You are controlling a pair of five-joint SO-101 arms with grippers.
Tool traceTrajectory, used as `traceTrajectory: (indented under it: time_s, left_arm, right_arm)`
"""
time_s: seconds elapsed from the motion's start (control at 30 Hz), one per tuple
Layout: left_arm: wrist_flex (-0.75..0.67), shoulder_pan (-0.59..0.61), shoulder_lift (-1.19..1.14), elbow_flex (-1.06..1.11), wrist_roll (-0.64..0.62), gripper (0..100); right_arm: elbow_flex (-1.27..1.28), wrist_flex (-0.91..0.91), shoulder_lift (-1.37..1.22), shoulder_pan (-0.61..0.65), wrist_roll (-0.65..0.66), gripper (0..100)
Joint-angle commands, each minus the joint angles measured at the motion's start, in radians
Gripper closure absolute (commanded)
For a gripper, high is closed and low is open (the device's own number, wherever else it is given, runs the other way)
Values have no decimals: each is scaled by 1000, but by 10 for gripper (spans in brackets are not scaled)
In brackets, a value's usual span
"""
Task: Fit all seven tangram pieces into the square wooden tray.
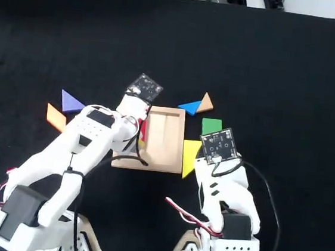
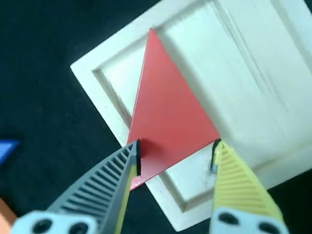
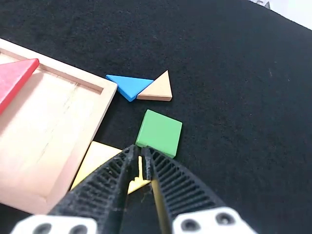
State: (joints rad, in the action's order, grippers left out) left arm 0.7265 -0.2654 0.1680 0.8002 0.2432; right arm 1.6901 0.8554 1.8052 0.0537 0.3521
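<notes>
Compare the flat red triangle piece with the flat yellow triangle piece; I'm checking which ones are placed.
Place: the red triangle sits in the square wooden tray, one corner over its rim; the yellow triangle lies on the black table beside the tray.
Grip: the left gripper is part open at the red triangle; the yellow triangle lies free below the shut right gripper.
Both are flat triangles.

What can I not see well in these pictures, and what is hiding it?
red triangle: in the high view, the left arm covers most of it.
yellow triangle: in the right wrist view, the right pincer hides part of it.
wooden tray: in the left wrist view, the picture's edges cut it off.
bluish piece: in the left wrist view, the edge cuts it off; its shape is unclear.
</notes>
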Motion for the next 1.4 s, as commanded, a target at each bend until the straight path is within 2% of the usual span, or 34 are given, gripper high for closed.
traceTrajectory:
  time_s: [0.0, 0.1, 0.27, 0.43, 0.57, 0.8, 1.03, 1.23, 1.37]
  left_arm:
    - [-5, 5, 9, -56, -152, 755]
    - [2, 22, 9, -81, -256, 755]
    - [5, 87, 11, -87, -250, 755]
    - [75, 117, 51, -87, -336, 755]
    - [66, 113, 121, -36, -333, 755]
    - [58, -15, 127, 58, -290, 753]
    - [20, 10, 89, 65, -288, 754]
    - [100, -13, 252, 54, -284, 754]
    - [21, 91, 319, 64, -278, 752]
  right_arm:
    - [-5, 2, 61, 9, 8, 966]
    - [-5, 2, 61, 9, 8, 966]
    - [-5, 2, 61, 9, 8, 966]
    - [-5, 2, 61, 9, 8, 966]
    - [-5, 2, 61, 9, 8, 966]
    - [-5, 2, 61, 9, 8, 966]
    - [-5, 2, 61, 9, 8, 966]
    - [-5, 2, 61, 9, 8, 966]
    - [-5, 2, 61, 9, 8, 966]
